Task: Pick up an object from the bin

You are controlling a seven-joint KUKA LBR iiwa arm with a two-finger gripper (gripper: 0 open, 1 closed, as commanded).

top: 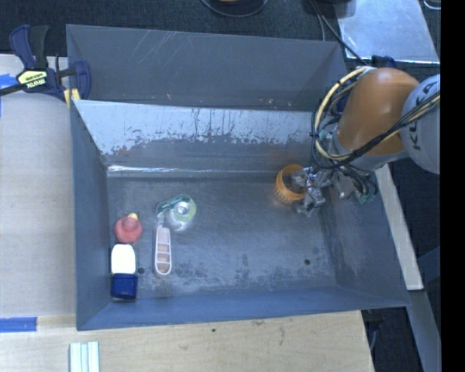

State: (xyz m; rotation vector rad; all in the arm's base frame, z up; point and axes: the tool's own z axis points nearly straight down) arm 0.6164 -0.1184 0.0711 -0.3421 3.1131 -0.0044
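My gripper (310,196) hangs at the bin's far right, below the orange wrist cover. An orange ring-shaped roll (287,184) sits right against its left side, touching or partly between the fingertips; I cannot tell which. Far to the left lie a small clear round thing with a green tint (178,211), a long pale narrow tray-like piece (163,250), a small red knob (129,227) and a white and blue bottle (124,272).
The left-hand things cluster near the bin's left wall. The bin's sloped right wall rises close beside the gripper, and cables loop round the wrist above it.
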